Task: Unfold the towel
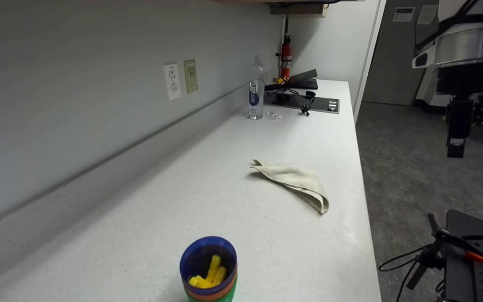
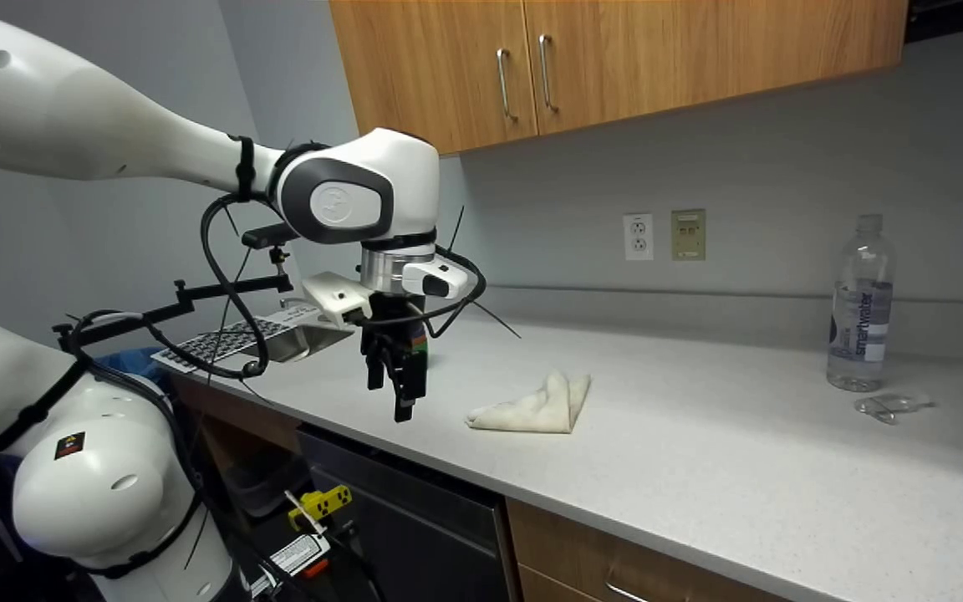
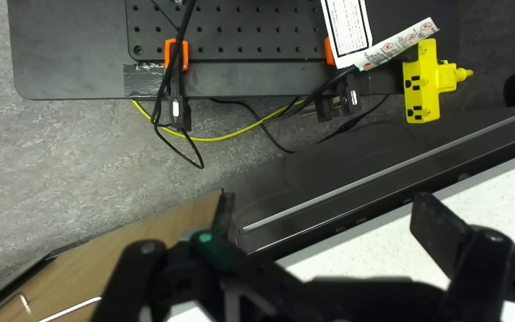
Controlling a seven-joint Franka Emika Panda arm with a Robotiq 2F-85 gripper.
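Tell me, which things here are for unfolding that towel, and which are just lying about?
For the job:
folded towel, lying in a creased heap
tool, open and apart from the towel

Just lying or standing about:
water bottle
stacked cups
yellow pieces inside the top cup
fire extinguisher
yellow outlet adapter

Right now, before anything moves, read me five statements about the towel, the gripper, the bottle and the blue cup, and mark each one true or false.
1. The towel lies folded on the counter. True.
2. The gripper is closed on the towel. False: its jaws stand open, away from the towel.
3. Yellow pieces lie inside the blue cup. True.
4. The water bottle lies on its side. False: it stands upright.
5. The towel and the water bottle are apart, not touching. True.
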